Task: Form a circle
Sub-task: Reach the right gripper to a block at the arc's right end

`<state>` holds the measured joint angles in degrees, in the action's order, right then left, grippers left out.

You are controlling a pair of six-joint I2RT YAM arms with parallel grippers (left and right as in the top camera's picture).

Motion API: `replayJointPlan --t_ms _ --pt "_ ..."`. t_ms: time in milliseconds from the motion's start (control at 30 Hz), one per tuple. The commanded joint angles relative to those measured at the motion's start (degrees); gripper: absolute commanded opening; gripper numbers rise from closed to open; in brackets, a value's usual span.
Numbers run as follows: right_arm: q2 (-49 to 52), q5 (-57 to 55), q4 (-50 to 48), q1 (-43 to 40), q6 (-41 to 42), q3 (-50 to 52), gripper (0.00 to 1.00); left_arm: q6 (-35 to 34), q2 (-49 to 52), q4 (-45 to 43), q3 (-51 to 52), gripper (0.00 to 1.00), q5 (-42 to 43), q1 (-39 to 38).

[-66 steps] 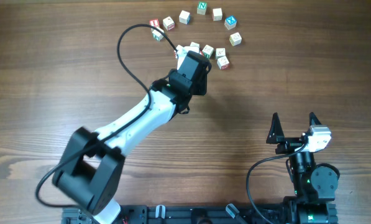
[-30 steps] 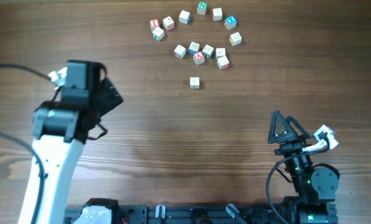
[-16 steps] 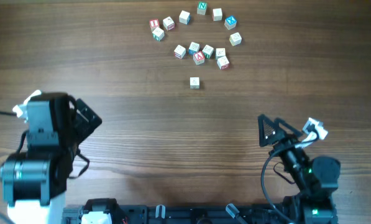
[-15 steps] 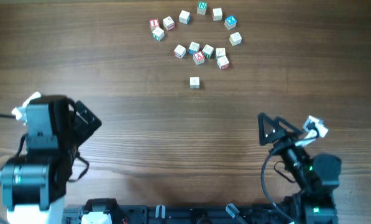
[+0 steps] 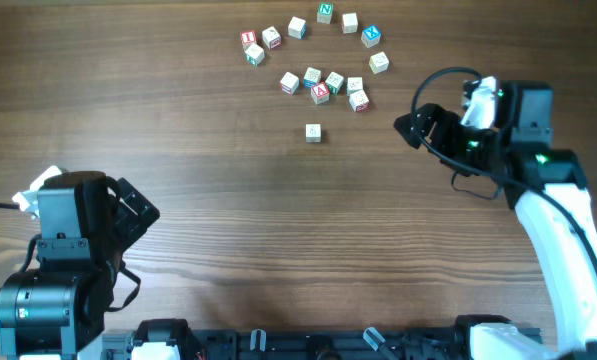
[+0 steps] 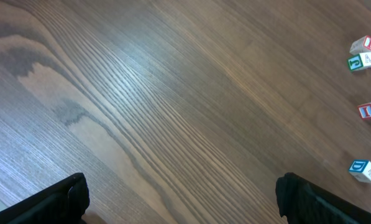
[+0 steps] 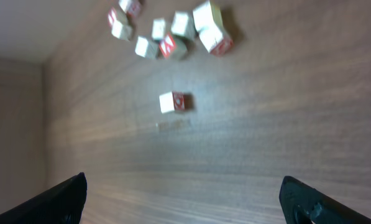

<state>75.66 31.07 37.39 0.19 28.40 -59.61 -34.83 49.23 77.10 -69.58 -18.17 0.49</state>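
Small pale wooden letter cubes lie at the table's far middle. Several cubes form an open arc (image 5: 325,13), a clump of cubes (image 5: 323,88) sits below it, and one lone cube (image 5: 313,132) lies nearer. No closed circle shows. My right gripper (image 5: 410,126) hovers open and empty to the right of the clump. Its wrist view shows the lone cube (image 7: 174,101) and the clump (image 7: 173,31) ahead of the gripper (image 7: 185,202). My left gripper (image 5: 143,200) is open and empty at the near left, far from the cubes. A few cubes (image 6: 364,169) show at its view's right edge, beyond the gripper (image 6: 185,205).
The brown wood-grain table (image 5: 278,220) stretches between both arms. A black rail (image 5: 298,345) runs along the near edge. The right arm's white link (image 5: 558,230) reaches up the right side.
My right arm has swung from the near right corner up to the right of the cubes. My left arm has drawn back far toward the near left. No cube has moved in the last second.
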Motion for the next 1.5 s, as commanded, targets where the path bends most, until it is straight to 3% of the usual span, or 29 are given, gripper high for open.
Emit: replayJointPlan --t_ms 0,33,167,300,500,867,1467 --pt "4.68 5.92 -1.01 2.14 -0.59 -0.81 0.97 -0.57 0.04 -0.09 0.24 1.0 -0.94 0.33" --pt "5.22 5.88 -1.6 3.04 0.24 -0.83 0.92 -0.57 0.04 -0.09 0.24 1.0 -0.94 0.33" --pt "6.99 0.7 -6.12 8.57 5.6 -0.83 0.54 -0.59 0.04 -0.11 0.24 1.0 -0.92 0.33" --pt "10.62 -7.43 -11.87 14.32 9.84 -0.83 0.35 -0.59 0.04 -0.09 0.24 1.0 -0.9 0.33" --pt "21.94 -10.69 -23.28 18.27 15.12 -0.83 0.26 -0.57 0.04 -0.09 0.24 1.0 -0.9 0.33" --pt "35.58 -13.03 -29.75 18.34 19.98 -0.81 0.07 -0.57 0.04 -0.09 0.24 1.0 -0.72 0.33" --pt "37.4 -12.63 -37.46 18.51 23.85 0.52 0.06 -0.59 0.04 -0.11 0.24 1.0 -0.7 0.33"
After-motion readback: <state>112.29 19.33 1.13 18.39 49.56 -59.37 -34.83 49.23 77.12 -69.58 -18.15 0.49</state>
